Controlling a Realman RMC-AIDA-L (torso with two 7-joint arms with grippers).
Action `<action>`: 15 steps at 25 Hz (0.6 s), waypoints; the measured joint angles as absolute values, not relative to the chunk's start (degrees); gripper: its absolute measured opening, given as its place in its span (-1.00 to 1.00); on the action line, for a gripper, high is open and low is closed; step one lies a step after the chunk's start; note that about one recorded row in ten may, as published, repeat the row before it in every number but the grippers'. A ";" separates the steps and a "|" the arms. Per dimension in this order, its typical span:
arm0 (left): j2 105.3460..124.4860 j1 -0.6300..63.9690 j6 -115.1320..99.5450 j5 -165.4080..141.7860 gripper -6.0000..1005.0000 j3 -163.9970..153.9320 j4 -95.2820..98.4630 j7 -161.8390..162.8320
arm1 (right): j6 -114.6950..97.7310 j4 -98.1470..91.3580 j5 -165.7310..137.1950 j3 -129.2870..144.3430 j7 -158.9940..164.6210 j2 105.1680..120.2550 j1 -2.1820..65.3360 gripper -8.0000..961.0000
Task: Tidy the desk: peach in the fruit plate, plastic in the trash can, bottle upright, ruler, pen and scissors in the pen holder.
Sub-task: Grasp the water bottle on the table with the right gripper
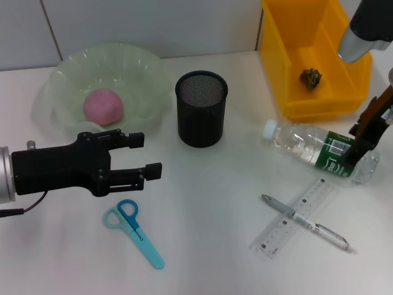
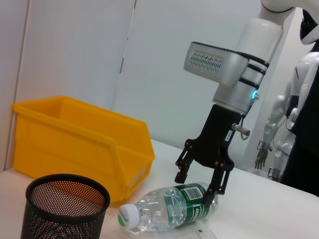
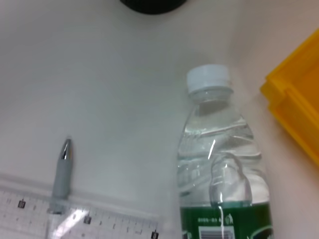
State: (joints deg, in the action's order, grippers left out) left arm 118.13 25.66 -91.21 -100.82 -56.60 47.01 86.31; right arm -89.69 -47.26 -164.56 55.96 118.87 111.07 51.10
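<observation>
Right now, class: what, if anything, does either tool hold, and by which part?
Nothing is gripped: the right tool is open, straddling the lying bottle at its green label; the left tool is open and empty.

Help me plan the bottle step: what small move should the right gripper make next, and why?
Probably close on the bottle. It lies on its side, and the open right gripper already straddles its green-labelled end, so gripping precedes standing it upright. The left gripper hovers open above the scissors.

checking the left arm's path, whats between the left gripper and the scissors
Nothing: in the head view only bare table separates the open left gripper from the scissors just below it.
</observation>
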 joint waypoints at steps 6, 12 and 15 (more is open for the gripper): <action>118.12 25.66 -91.34 -100.70 0.59 -56.60 46.94 86.40 | -87.11 -45.22 -165.68 56.60 118.80 111.84 51.26 0.70; 118.12 25.66 -91.42 -100.70 0.59 -56.60 46.93 86.40 | -85.64 -43.99 -165.89 57.22 118.81 112.26 51.33 0.70; 118.12 25.65 -91.42 -100.70 0.59 -56.60 46.93 86.40 | -85.28 -43.29 -165.89 57.26 118.85 112.29 51.35 0.70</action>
